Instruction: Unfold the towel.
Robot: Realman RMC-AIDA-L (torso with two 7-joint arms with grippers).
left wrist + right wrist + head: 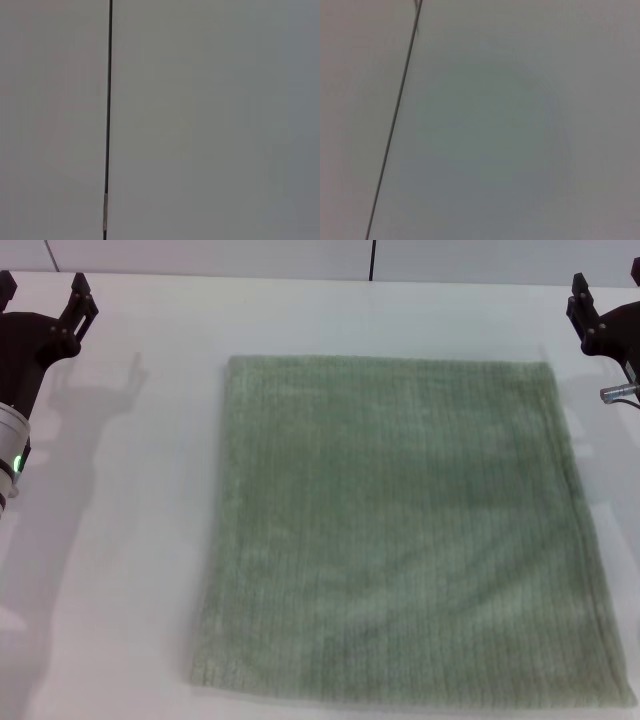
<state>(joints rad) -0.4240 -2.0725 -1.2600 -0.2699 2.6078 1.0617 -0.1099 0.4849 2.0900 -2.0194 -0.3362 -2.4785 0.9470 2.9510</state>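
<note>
Left tool [45, 302]: parked at ten o'clock, tips apart, holding nothing, well clear of the cloth.
Right tool [600, 305]: parked at two o'clock; tips part open, holding nothing.
Towel [400, 530]: flat at centre of the tabletop [130, 540], apparently one spread layer.
Why apart: both tools seem withdrawn because unfolding looks finished.

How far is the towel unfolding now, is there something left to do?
It looks done or nearly done: the towel lies flat and spread on the white table, with no fold visible. Nothing is in hand: the left gripper and the right gripper sit at the far corners, apart from it.
</note>
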